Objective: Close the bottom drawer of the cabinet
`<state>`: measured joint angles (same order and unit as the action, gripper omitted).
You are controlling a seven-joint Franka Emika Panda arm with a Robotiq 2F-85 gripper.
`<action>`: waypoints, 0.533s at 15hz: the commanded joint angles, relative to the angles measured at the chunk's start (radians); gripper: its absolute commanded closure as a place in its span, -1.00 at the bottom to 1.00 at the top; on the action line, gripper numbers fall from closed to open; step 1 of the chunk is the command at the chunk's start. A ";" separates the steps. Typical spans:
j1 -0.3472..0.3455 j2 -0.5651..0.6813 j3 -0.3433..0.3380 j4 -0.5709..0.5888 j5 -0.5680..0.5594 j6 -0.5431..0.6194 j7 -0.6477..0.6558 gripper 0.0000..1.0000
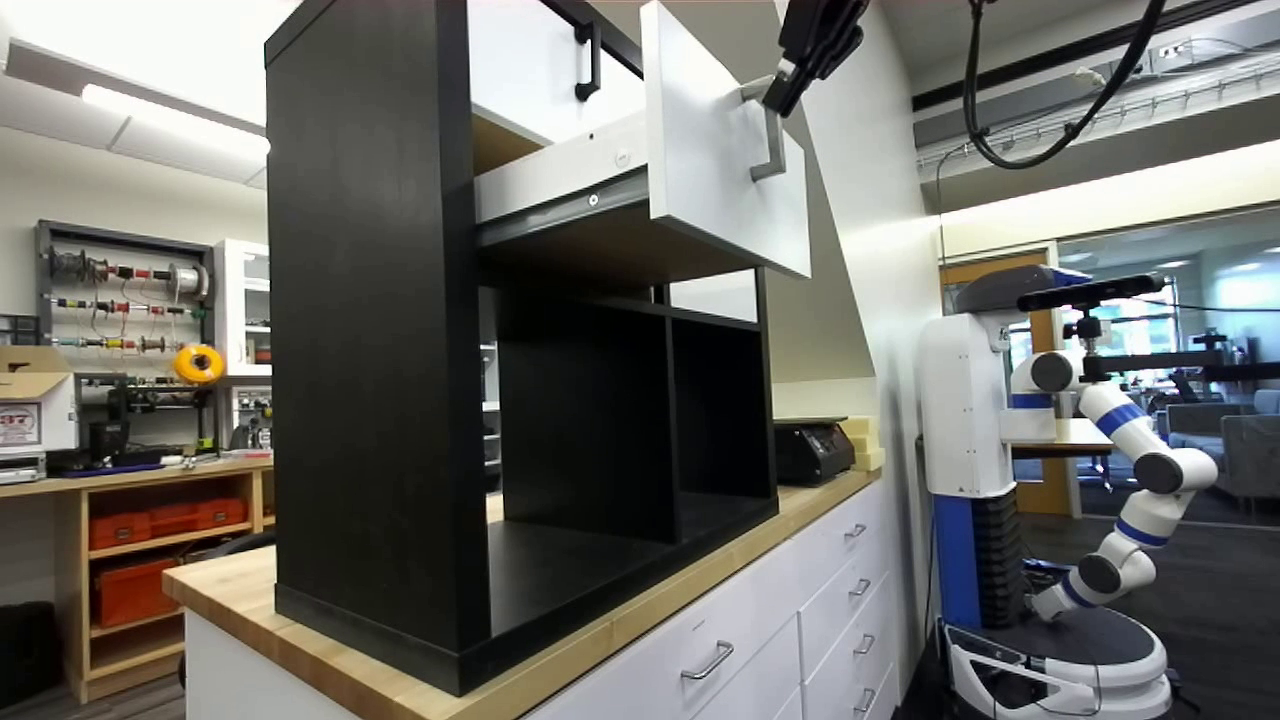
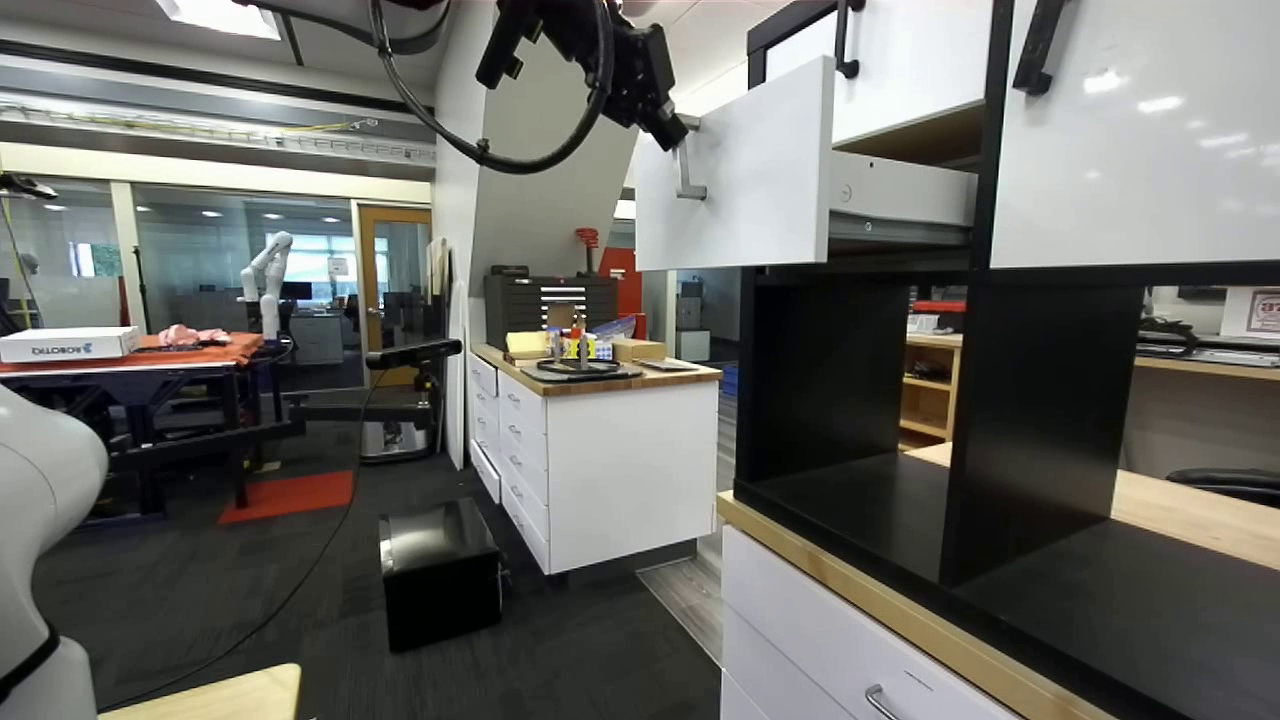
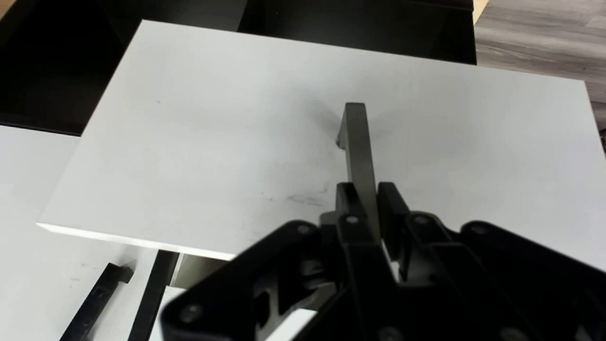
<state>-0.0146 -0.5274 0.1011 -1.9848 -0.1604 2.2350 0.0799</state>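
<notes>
The cabinet (image 1: 360,300) is a tall black unit on a wooden countertop, and it also shows in an exterior view (image 2: 1045,420). Its bottom drawer (image 1: 705,150) is pulled well out, with the pale side and metal rail showing; its white front also shows in an exterior view (image 2: 745,190) and in the wrist view (image 3: 227,109). The grey handle (image 3: 358,137) stands upright on the front. My gripper (image 3: 363,187) has a finger on each side of the handle's upper part and is shut on it. The gripper also shows in both exterior views (image 1: 780,97) (image 2: 672,135). The drawer's inside is hidden.
A white front with a black handle (image 1: 588,62) sits above the drawer. Two open black cubbies are below. A white front (image 2: 1140,140) stands beside the drawer. A dark device (image 1: 812,450) sits on the countertop (image 1: 600,640). A cable hangs from the arm.
</notes>
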 commanded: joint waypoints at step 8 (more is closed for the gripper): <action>-0.009 0.125 -0.032 -0.024 0.004 0.212 0.003 0.92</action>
<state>-0.0146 -0.4653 0.0835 -1.9876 -0.1601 2.3819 0.0799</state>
